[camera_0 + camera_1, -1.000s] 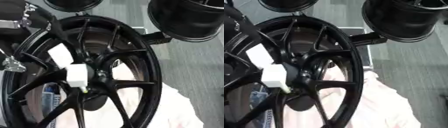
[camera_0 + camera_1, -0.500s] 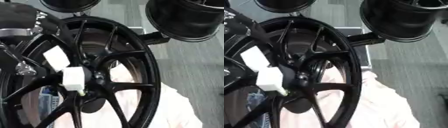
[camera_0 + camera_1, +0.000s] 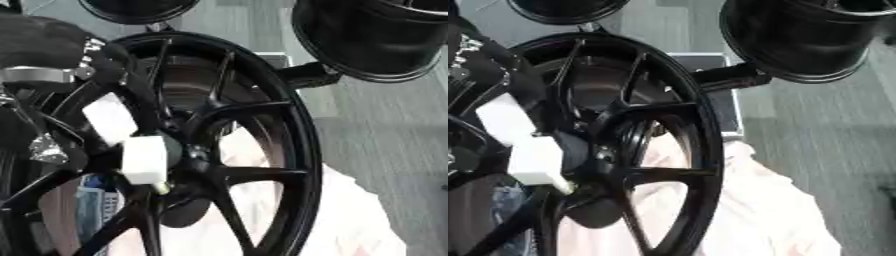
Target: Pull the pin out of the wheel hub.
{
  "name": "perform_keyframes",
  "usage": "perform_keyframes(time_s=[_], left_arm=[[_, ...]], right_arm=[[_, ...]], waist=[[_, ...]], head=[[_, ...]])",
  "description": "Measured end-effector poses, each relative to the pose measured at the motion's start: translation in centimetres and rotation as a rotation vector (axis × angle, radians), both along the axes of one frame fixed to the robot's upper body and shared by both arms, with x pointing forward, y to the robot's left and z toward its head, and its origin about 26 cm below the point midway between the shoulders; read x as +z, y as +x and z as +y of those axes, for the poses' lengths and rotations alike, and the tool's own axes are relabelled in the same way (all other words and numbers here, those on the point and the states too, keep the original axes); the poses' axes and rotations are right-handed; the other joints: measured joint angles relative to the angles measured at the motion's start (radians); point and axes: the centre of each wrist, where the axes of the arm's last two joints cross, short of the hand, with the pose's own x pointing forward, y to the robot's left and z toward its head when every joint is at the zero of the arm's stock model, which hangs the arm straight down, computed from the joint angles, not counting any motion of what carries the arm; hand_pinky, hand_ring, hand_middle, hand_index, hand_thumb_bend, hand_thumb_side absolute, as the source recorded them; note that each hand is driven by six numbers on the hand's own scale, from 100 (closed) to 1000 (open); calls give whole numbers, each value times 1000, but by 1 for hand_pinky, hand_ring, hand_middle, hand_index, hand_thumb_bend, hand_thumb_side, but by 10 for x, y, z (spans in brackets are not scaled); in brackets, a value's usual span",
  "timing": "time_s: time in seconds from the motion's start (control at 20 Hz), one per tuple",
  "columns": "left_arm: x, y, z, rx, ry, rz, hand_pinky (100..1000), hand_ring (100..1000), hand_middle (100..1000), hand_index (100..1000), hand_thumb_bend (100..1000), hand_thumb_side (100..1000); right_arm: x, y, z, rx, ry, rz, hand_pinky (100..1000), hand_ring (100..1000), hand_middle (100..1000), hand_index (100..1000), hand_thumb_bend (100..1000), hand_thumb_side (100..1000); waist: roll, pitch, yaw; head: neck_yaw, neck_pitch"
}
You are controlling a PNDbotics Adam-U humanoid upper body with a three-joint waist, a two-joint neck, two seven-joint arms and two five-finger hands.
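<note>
The black wheel is lying flat, face up, its spokes meeting at the wheel hub near the centre of the view. The left hand is reaching in from the left side and is still short of the hub. White blocky pieces beside this hand are sitting against the hub face, one angled above the other. Whether the fingers are curled around anything cannot be told from either eye, because the dark hand parts are blending with the dark spokes.

A small pale tip is showing just below the lower white piece, at the hub; it may be the pin, but this is a judgement and not a clear sighting. The right hand is not appearing in either view.

The step in hand appears to be the approach to the pin at the hub; extraction is not yet evident.

The next move is calling for a secure hold on the pin, then a straight withdrawal along the pin's own axis, away from the hub face, avoiding sideways loading against the spokes. A pale cloth is lying under the wheel.
</note>
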Motion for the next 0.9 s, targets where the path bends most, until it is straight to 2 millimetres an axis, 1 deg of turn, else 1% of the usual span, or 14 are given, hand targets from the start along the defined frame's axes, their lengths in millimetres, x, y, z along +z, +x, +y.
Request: perform_keyframes(time_s=[0.05,0.2,0.3,0.5,0.65,0.9], left_arm=[[-1,0,1,-2,4,-14,862,846,839,903,653,100],[-5,1,4,4,20,-41,841,815,793,892,645,100],[-8,2,6,12,29,-43,832,803,774,882,644,100],[-12,2,9,33,30,-43,810,766,726,856,628,100],[-15,3,12,41,10,-40,790,725,677,826,538,100],[-15,3,15,48,-56,-43,772,697,644,792,429,100]], right_arm=[[0,0,0,1,1,-1,557,612,565,653,100,470],[1,1,1,3,5,-6,557,612,565,653,100,470],[0,2,2,4,13,-9,557,612,565,653,100,470],[0,2,3,10,17,-9,557,613,566,653,100,470],[0,3,4,14,25,-15,558,613,566,653,100,470],[0,4,5,17,31,-18,558,613,567,653,100,470]], waist=[[0,2,0],[0,7,-2],[0,10,-3],[0,17,-5],[-1,21,-7],[-1,26,-8]], head=[[0,-3],[0,-6],[0,-12],[-1,-14],[-4,-14],[-10,-14]])
